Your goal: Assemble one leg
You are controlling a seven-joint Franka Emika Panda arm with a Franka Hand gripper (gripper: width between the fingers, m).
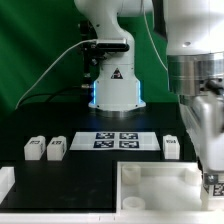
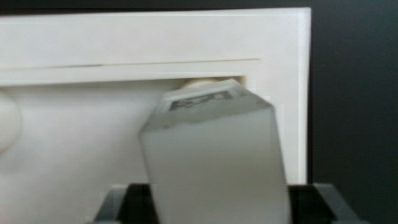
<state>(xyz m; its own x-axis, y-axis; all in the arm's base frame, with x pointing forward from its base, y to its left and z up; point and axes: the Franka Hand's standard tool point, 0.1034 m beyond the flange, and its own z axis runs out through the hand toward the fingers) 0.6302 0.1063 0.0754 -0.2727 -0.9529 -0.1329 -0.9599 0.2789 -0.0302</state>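
Exterior view. Black table (image 1: pixel 60 185) in front of a green backdrop. Arm base (image 1: pixel 113 85) stands upper centre, lit blue at its foot. The marker board (image 1: pixel 115 141) lies flat at mid-frame, just below the base, showing four tags. Two loose legs sit side by side at left of centre: one leg (image 1: pixel 35 149) and its neighbour (image 1: pixel 56 149), close together, each with a tag on its face. A third leg (image 1: pixel 171 148) sits right of the marker board, apart from it. The white tray-like tabletop (image 1: pixel 160 186) fills the lower right, rim raised, with a corner hole (image 1: pixel 130 203) near its lower left. A white part (image 1: pixel 5 181) is cut off at the left edge. The arm's wrist comes down along the right edge; the gripper (image 1: pixel 212 180) is at the tabletop's right end, with a small tag visible at its lower end. Finger spacing cannot be read from here.

Wrist view. One grey leg (image 2: pixel 214 160) rises from the bottom centre of the frame. At its tip sits a tag; the leg (image 2: pixel 201 98) is tilted, tucked against the tabletop (image 2: pixel 160 40). Both fingers are visible at the bottom, one on each side, and the gripper is clamped on the leg.
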